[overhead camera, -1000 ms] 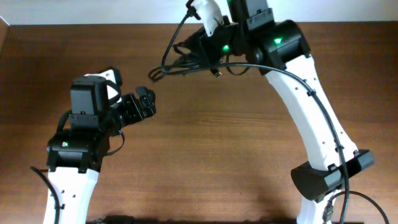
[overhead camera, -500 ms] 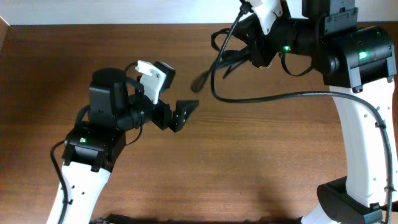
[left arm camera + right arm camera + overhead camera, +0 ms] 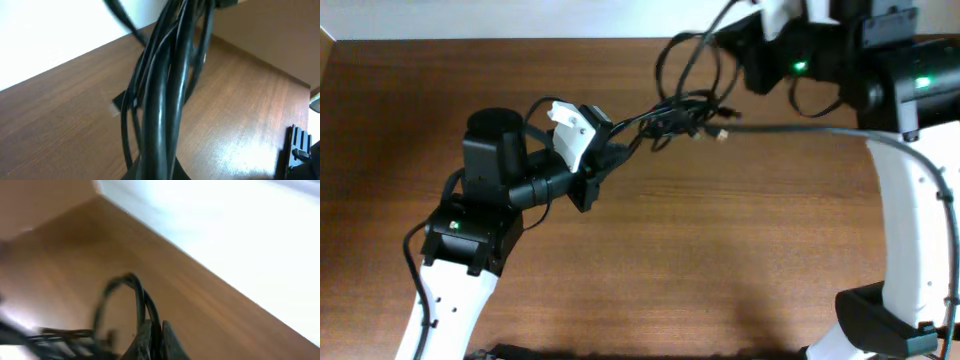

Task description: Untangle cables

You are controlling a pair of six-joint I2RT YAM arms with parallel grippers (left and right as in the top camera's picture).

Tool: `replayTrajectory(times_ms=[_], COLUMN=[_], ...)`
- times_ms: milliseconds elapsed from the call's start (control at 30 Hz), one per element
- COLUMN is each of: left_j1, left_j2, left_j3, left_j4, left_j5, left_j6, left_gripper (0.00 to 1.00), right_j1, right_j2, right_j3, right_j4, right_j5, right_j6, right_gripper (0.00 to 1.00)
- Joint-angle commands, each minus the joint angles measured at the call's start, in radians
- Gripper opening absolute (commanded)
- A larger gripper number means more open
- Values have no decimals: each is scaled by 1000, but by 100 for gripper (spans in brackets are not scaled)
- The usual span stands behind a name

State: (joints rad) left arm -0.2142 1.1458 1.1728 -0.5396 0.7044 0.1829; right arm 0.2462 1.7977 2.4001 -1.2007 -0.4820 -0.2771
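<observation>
The right wrist view is smeared with blur. Only a dark loop of the thin black cables with small metal-tipped plugs (image 3: 135, 287) can be made out. It rises from two dark finger shapes (image 3: 167, 340) pressed close together at the bottom edge. The right gripper (image 3: 745, 50) looks clamped on the strands, though its tips are hard to separate from them. From overhead, the top of the frame cuts off its upper part.

In the left wrist view the cables (image 3: 165, 100) fill the middle so closely that they hide most of the tool. A ridged black part (image 3: 298, 147) shows, at the far right edge and well apart from the bundle. The dark tips of both fingers show at the bottom edge, beside the strands. The left gripper (image 3: 608, 157) therefore appears shut, with the bundle passing between its fingers. The fingers are clamped on the strands.

The cables (image 3: 685, 110) hang above the brown wooden table (image 3: 720, 250) near its far edge. They stretch as a knotted bunch from the left gripper up to the right one, with loops standing above. One pale plug tip (image 3: 723, 134) dangles beneath.

The left arm rises from the bottom left corner and bends at a black joint. It reaches right and away toward the middle of the table, with its white camera mount on the far side. The right arm climbs from the bottom right edge, folds at the top right, and points left along the far edge.
</observation>
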Motion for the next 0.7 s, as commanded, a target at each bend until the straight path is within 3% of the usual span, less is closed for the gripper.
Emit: replayTrajectory(times_ms=[0,367,500,600,667], left_j1=[-1,-1,1,1,2], left_j2=[0,0,0,0,0], left_j3=[5,5,5,5,5], left_j4=[-32,-79,-85,-82,-83], left_j5=[-21,-112,-224,-591,-883], left_j6=[-9,-9,-23,-249,-513], left_gripper=[0,0,0,0,0], right_j1=[-222,-666,-814,-875,-882], right_j2=[-6,-6,-6,-6,-6], right_j3=[18,18,18,18,18], right_j4=[8,-87,-121,-123,-122], right_j5=[180,263,341,340,340], right_j6=[-21,-33,-29,-28,-29], right_gripper=[4,4,4,4,4])
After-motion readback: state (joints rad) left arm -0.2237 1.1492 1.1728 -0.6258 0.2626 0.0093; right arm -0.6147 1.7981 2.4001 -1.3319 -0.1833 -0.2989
